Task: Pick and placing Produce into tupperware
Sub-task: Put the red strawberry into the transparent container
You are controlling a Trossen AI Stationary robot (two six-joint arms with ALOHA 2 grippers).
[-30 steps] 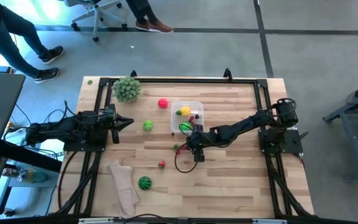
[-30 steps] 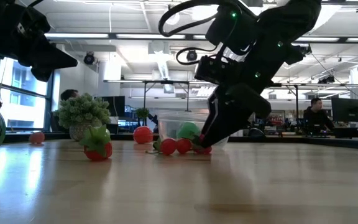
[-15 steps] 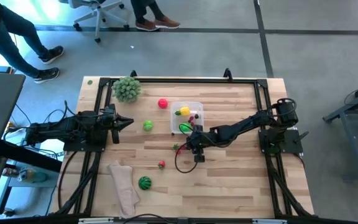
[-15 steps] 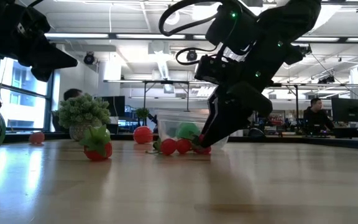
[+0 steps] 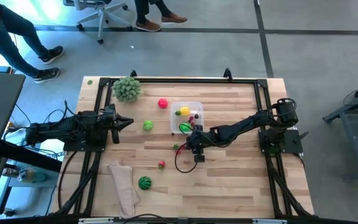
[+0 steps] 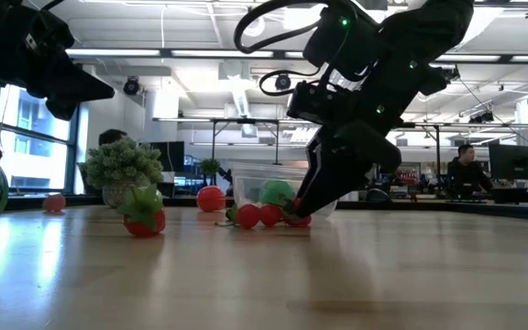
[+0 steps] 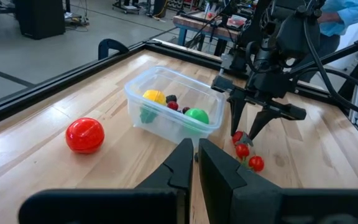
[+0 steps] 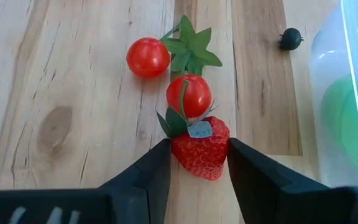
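I see the wooden table [image 5: 229, 180] with bare board to the near right, and the tupperware [image 5: 187, 117] mid-table, already holding yellow, green and dark produce. My right gripper [image 8: 194, 163] is down just near of it, fingers clamped on a strawberry [image 8: 201, 146] that touches two red tomatoes [image 8: 189, 95]. Both wrist views show that grip; the left gripper [image 7: 194, 163] waits pinched together at far left.

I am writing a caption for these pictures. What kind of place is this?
Probably a robotics lab or open workshop. The wooden table stands in a black frame on a bare grey floor, an office chair stands nearby, and the low view shows ceiling strip lights and a person at a monitor.
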